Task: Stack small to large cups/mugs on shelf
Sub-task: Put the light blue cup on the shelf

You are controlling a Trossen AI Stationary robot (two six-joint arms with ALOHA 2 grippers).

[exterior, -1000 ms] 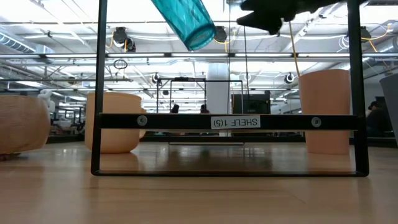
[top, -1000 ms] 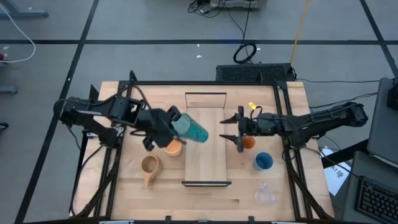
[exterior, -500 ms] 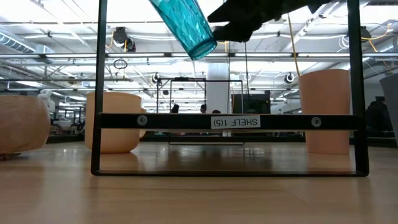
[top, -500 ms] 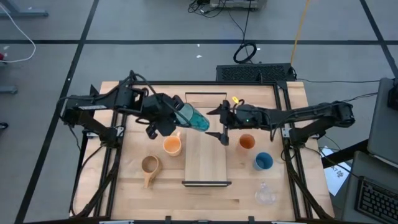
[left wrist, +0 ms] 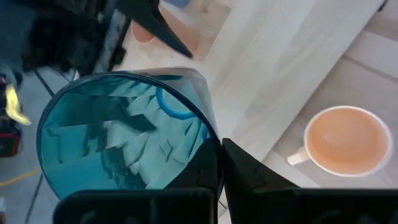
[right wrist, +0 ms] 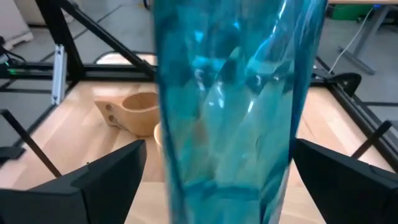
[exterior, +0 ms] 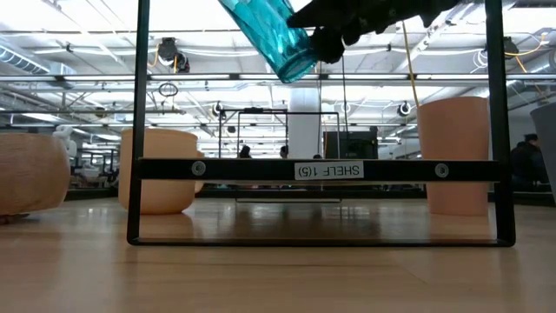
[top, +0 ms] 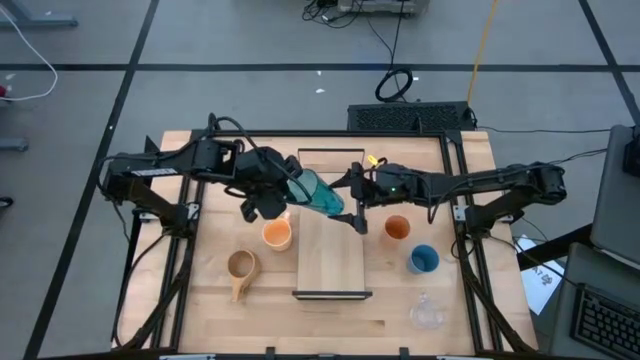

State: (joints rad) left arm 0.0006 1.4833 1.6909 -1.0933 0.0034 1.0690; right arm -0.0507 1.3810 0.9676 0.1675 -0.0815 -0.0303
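My left gripper [top: 280, 193] is shut on the tall teal tumbler [top: 318, 192], held tilted above the far half of the shelf [top: 331, 255], base toward the table's right. My right gripper [top: 356, 203] is open. Its two fingers [right wrist: 93, 180] stand on either side of the tumbler's base end [right wrist: 224, 106], with gaps showing. The orange mug with the pale handle [top: 277, 234] and the tan handled mug [top: 240, 268] stand left of the shelf. The orange cup [top: 397, 228], blue cup [top: 423, 260] and clear glass [top: 427, 313] stand to its right. My left gripper holds the tumbler at its open rim [left wrist: 208, 134], coming from the table's left. One finger [left wrist: 249, 174] lies on the outside of the wall; the other finger lies on the inside. The tumbler is lifted clear, slanting with its base [exterior: 291, 61] lower and toward the right gripper.
The shelf board is bare, with dark rails at its near end [top: 331, 294] and far end [top: 331, 152]. In the low view the near rail frame [exterior: 317, 169] stands in front. The table's frame posts run along both sides.
My left gripper has carried the tumbler toward the table's far edge and a little to the right, keeping it tilted. My right gripper has left the orange cup and gone left toward the tumbler; its open fingers now straddle the base end.
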